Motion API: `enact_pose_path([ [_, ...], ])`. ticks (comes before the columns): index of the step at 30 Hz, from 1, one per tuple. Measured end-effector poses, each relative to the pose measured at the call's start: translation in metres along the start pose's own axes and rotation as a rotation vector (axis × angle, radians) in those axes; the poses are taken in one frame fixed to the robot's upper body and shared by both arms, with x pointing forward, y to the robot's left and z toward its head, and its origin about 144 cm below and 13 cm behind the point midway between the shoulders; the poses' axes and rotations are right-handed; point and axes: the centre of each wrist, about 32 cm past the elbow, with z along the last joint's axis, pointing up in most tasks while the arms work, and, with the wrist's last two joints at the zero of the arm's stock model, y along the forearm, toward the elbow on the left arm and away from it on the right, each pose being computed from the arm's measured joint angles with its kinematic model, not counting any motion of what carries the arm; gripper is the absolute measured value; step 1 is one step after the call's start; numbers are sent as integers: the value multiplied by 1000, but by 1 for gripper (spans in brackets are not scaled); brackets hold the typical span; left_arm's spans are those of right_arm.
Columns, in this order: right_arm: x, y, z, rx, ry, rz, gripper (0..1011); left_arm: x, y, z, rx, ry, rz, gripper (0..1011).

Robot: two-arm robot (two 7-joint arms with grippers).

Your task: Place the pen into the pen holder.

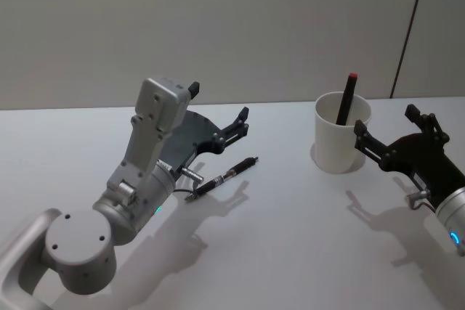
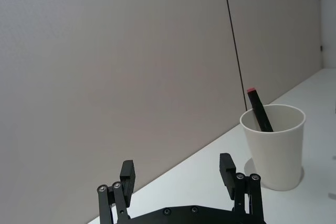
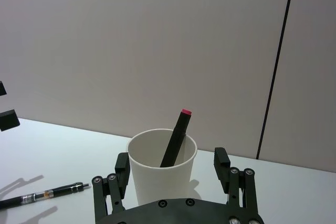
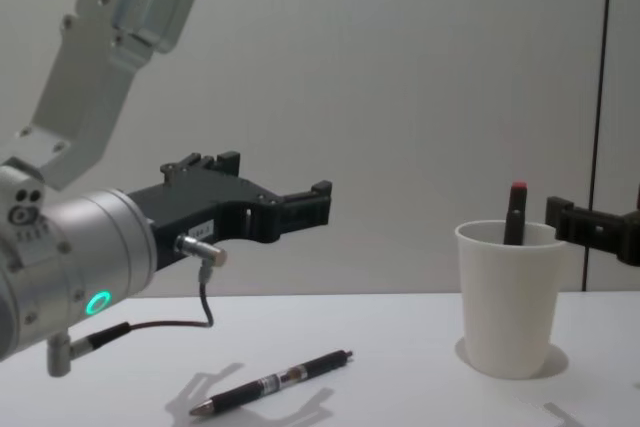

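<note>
Pen [image 1: 221, 177] lying flat on the white table [image 1: 290, 252], below and just right of the left gripper [image 1: 218, 102], whose fingers are spread wide and empty above it. The long axis runs diagonally, with the pointed end toward the robot and the other end toward the paper cup [image 1: 341, 139], well apart. The right gripper [image 1: 386, 121], also spread, hovers beside the cup, which holds a red-tipped marker [image 1: 346, 99]. The left arm is judged nearer.
</note>
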Motion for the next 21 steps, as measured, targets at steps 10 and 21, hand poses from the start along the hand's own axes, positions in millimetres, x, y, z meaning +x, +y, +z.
enact_pose_path([
  [10, 0, 0, 0, 0, 0, 0, 1001, 18, 13, -2, 12, 25, -65, 1001],
  [21, 0, 0, 0, 0, 0, 0, 1001, 39, 26, -3, 49, 48, -109, 1001],
])
